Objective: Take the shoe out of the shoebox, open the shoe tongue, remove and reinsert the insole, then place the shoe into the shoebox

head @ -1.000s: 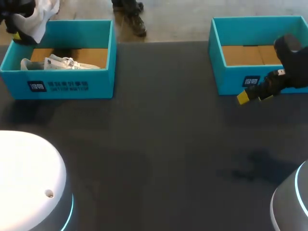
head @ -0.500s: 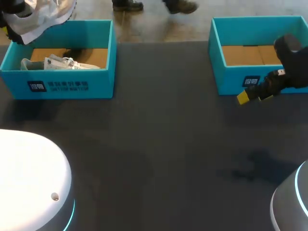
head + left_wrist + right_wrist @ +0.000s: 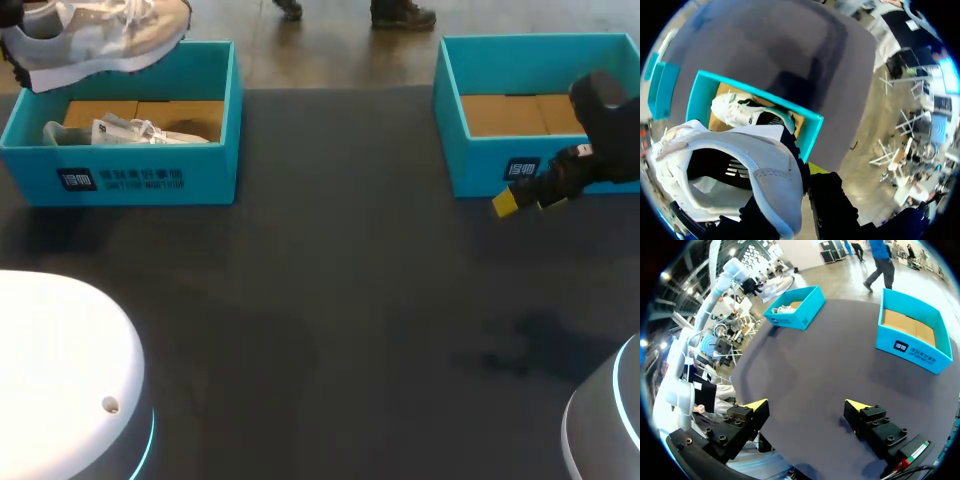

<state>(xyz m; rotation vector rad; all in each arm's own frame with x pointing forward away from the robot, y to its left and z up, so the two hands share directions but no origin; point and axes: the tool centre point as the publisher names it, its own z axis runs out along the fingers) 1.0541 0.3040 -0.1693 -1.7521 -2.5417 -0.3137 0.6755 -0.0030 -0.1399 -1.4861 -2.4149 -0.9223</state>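
Note:
A white and grey shoe (image 3: 95, 40) hangs in the air above the back of the left turquoise shoebox (image 3: 150, 180). My left gripper (image 3: 801, 172) is shut on the shoe (image 3: 740, 170) at its heel collar, one yellow tip showing beside the heel. A second white shoe (image 3: 125, 131) lies inside that box, and the left wrist view shows it (image 3: 747, 110) below the held one. In front of the right turquoise shoebox (image 3: 480, 170), my right gripper (image 3: 505, 203) hovers over the table. Its fingers (image 3: 757, 404) stand wide open with nothing between them.
The right shoebox (image 3: 912, 332) holds only a brown cardboard floor. Dark tabletop (image 3: 330, 300) stretches between and in front of the two boxes. White robot bases sit at the near left (image 3: 60, 380) and near right (image 3: 605, 420) corners.
The left gripper has lifted the shoe higher and swung it rightwards, so that it now lies level above the box's back wall. The right arm has not moved.

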